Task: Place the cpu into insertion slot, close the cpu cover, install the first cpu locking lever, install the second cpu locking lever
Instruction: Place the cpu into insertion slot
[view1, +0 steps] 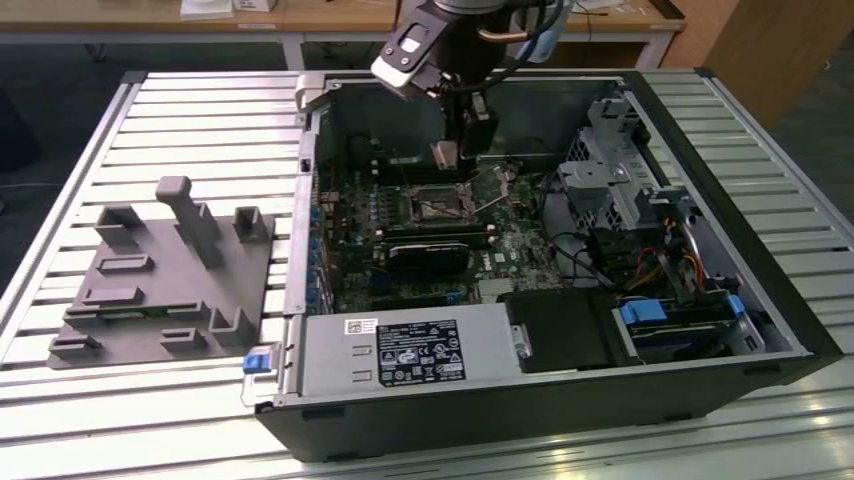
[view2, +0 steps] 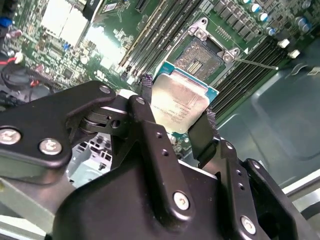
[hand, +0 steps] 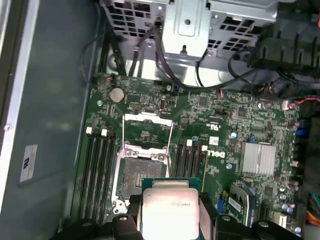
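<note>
The small flat square cpu with the dull grey metal top (view2: 180, 100) is not in its place yet. It hangs in the air, a little tilted, near the small square black insertion slot with the silver rim (view2: 202, 54). The black end effector (view2: 177, 107) is clamped on the cpu, with one finger on each of two opposite edges.

In the first wrist view, the slot (hand: 140, 175) looks empty. The thin silver cpu cover with the square window (hand: 148, 128) stands flipped open beside it. So I think none of the four steps is done: the chip must go in, the cover must come down, and both levers must be locked.

In the exterior view, the arm comes down from the upper middle of the frame. Its end effector (view1: 450, 155) points down into the open black computer case (view1: 747, 330). It hovers above the slot (view1: 438, 205), which sits on the green board near the middle of the frame. The case lies on a silver slatted tabletop (view1: 200, 120). A grey plastic holder (view1: 147, 290) sits at the exterior view's left.
</note>
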